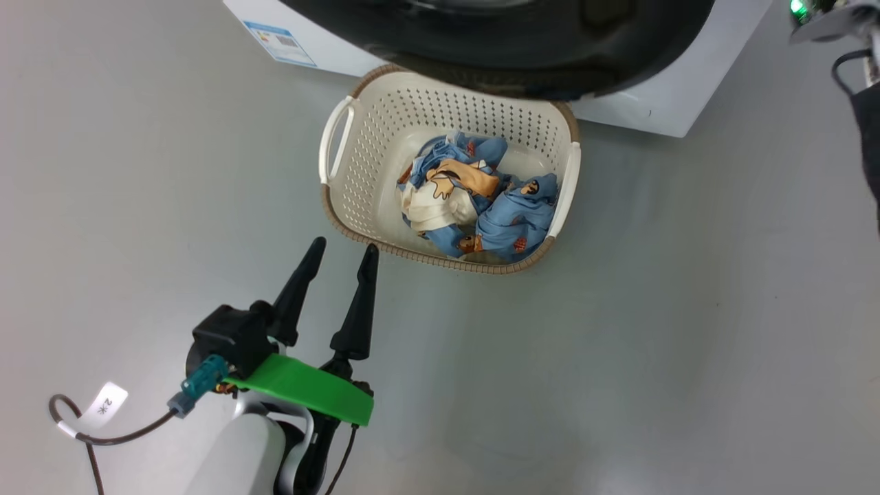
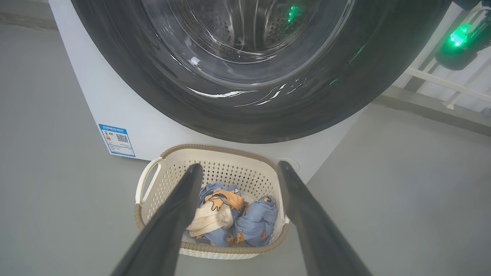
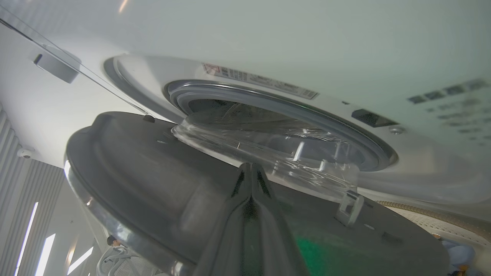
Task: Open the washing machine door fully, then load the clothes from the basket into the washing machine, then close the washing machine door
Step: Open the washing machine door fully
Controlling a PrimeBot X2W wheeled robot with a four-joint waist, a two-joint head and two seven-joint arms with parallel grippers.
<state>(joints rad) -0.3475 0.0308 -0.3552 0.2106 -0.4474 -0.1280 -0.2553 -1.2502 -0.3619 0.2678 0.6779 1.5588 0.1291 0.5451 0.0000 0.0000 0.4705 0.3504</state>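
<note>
Held the left gripper [image 1: 344, 245] low over the grey floor [image 1: 137, 206], long dark fingers spread wide with nothing between them. Judged that as readiness to reach for cloth. Found the small blue label sticker [image 1: 278, 42] well ahead and to the left of those fingertips, low on the big white box-shaped washing machine [image 1: 660, 96]. Found the cream-white, brown-rimmed perforated plastic basket [image 1: 375, 158] just ahead of the fingertips and slightly right, parked tight against the machine's front, probably to shorten the lift into the drum. Saw the crumpled light blue, orange-and-cream-printed clothes [image 1: 474, 199] lying in its right half. Judged loading not yet begun.

Saw the large round glossy black-rimmed washing machine door [image 2: 126, 76] hanging above the basket, swung out from the opening but seemingly not fully. Pointed the right gripper [image 3: 251, 168], fingers closed together on nothing, at the door's grey inner face at the foot of the clear bulging glass bowl [image 3: 268, 153]. Read that as a push to swing it wider. Could not tell contact from mere nearness there.

Had the machine's top and most of the right arm cut off by the frame edges. Made out the steel drum [image 2: 238, 27] dimly, through reflections on the glass.
</note>
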